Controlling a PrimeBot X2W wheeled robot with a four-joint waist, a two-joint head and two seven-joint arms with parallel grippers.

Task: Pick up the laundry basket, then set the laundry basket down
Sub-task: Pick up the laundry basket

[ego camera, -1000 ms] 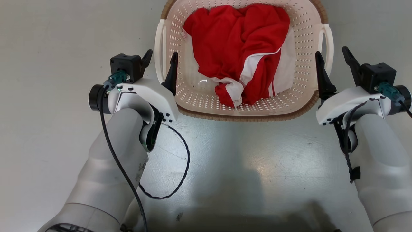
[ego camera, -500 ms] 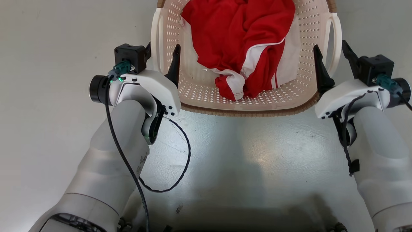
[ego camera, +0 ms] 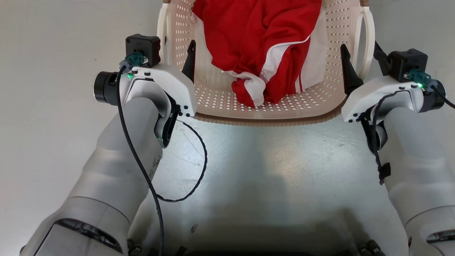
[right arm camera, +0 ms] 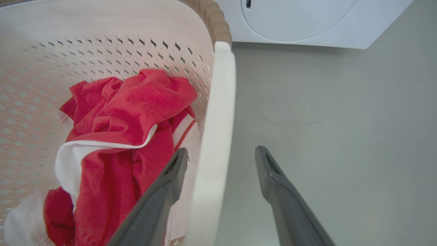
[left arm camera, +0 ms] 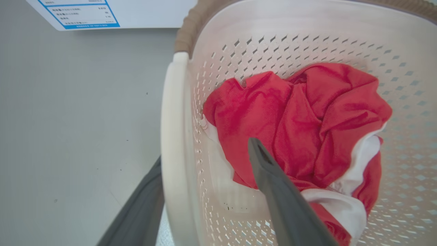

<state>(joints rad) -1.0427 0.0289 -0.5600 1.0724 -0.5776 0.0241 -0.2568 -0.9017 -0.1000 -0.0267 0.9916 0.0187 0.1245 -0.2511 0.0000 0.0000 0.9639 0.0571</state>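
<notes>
- Head view: high, facing steeply down on the near end of a cream-white perforated plastic basket (ego camera: pixel 266 120), brown woven-look rim.
- Left wrist view: close at its white loop left handle (left arm camera: pixel 172 136), facing far.
- Right wrist view: likewise at the right handle (right arm camera: pixel 216 119).
- All share the crumpled red-and-white cloth (ego camera: pixel 263 35).

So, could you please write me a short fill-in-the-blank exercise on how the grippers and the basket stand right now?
The garment lying in the laundry basket is white and ____.
The left gripper straddles the basket's left handle with its jaws ____.
The right gripper has one finger inside the basket and the other ____ it, around the right handle.
Missing words: red; open; outside.
</notes>
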